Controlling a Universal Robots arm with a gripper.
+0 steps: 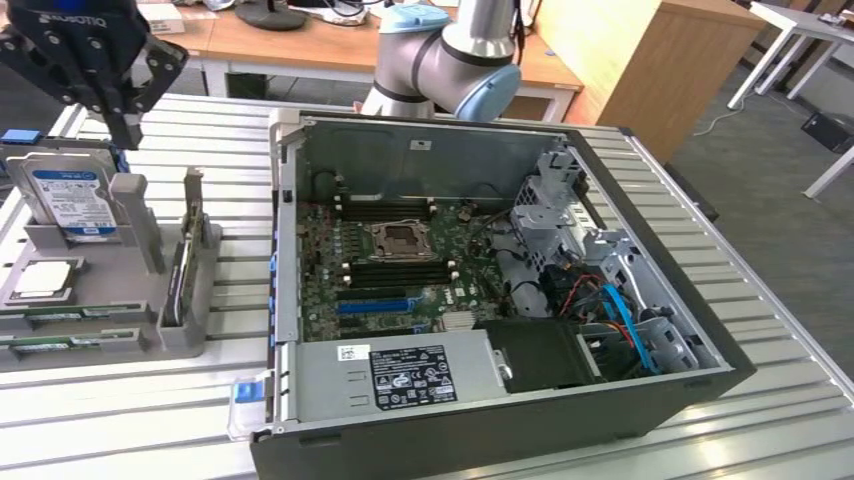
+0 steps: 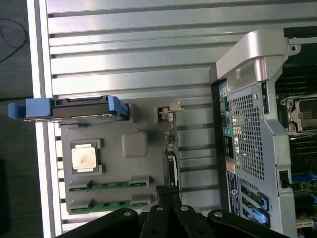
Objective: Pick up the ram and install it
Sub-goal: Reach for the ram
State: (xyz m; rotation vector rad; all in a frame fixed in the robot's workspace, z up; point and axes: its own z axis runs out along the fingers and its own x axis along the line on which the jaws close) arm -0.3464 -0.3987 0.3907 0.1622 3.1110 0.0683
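Note:
Two ram sticks, thin and green, lie side by side in a grey parts holder (image 1: pixel 174 335) at the exterior view's left: one ram stick (image 1: pixel 60 318) (image 2: pixel 110 185) and a second ram stick (image 1: pixel 54 343) (image 2: pixel 110 205). My black gripper (image 1: pixel 130 135) (image 2: pixel 168 208) hangs high above the holder, over its far end near the hard drive, well clear of the sticks. Its fingers are shut together with nothing between them. The open computer case (image 1: pixel 441 410) shows the motherboard's black memory slots (image 1: pixel 400 268).
The holder also carries a blue-framed hard drive (image 1: pixel 70 200) (image 2: pixel 74 109), a processor (image 1: pixel 40 280) (image 2: pixel 84 158) and an upright card (image 1: pixel 187 260). The case's tall metal wall (image 1: pixel 287 250) stands between holder and motherboard. A blue slot connector (image 1: pixel 374 300) lies by the memory slots.

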